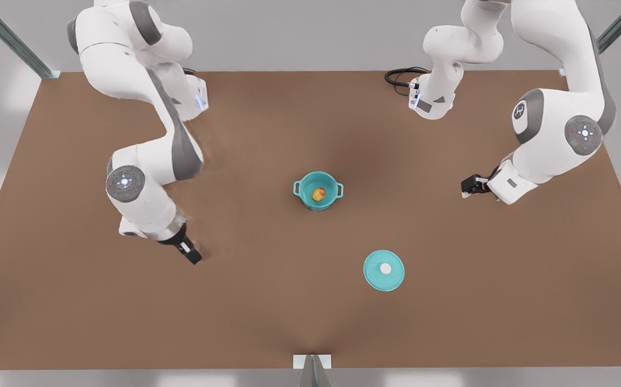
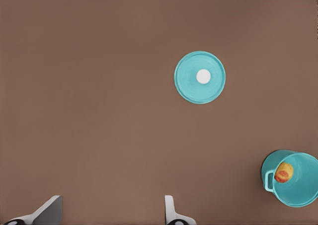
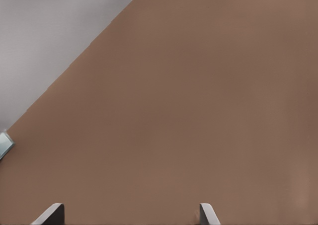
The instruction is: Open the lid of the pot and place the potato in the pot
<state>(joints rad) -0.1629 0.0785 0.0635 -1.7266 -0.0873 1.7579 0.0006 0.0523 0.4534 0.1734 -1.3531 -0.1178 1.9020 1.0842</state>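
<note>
The teal pot stands uncovered at the table's middle, and the yellow and orange-red potato lies inside it. Flat on the table, knob up, the pot lid rests nearer the front edge, apart from the pot. My left gripper hovers open at the front view's right, well away from both. Its wrist view takes in the lid, the pot and the potato beyond the open gripper. My right gripper is open and empty at the front view's left; in its wrist view the gripper hangs over bare table.
The brown table stretches wide around the pot. A black cable lies at the back by one arm's base. A metal post stands at the front edge. The table's edge runs across the right wrist view.
</note>
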